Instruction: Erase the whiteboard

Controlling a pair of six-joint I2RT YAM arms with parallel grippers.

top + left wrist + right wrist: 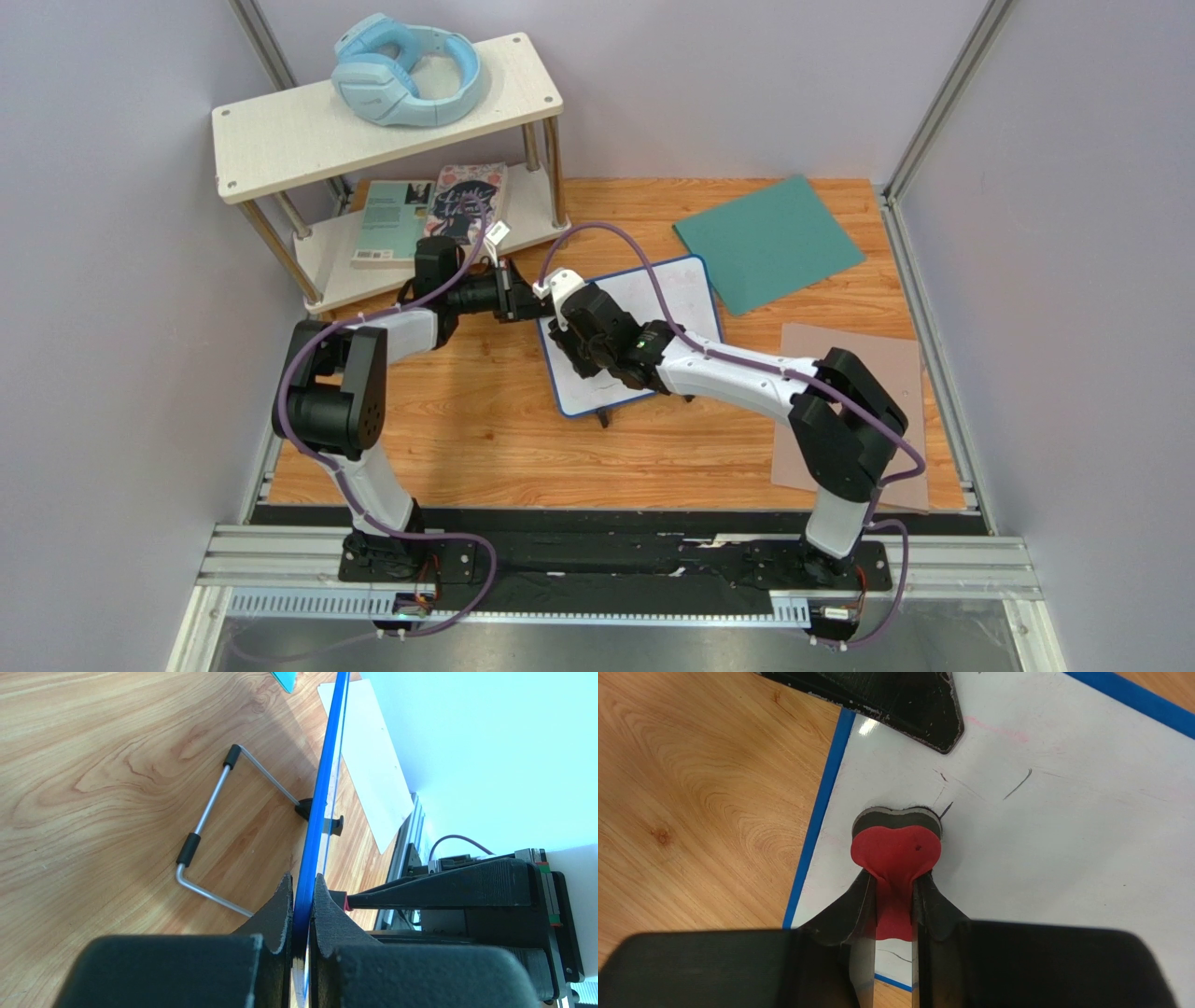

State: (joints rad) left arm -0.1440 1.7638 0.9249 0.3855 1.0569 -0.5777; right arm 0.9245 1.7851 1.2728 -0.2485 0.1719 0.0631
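Gripping red heart-shaped eraser (896,847) — right pincer (896,892) on glossy whiteboard (1053,847).

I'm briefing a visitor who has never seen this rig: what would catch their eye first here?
The whiteboard mid-table, its blue frame pinched in the left arm's jaws. The right arm's jaws press a red heart-shaped eraser against its white face, near faint dark strokes. At back left, pale blue headphones sit on the top shelf.
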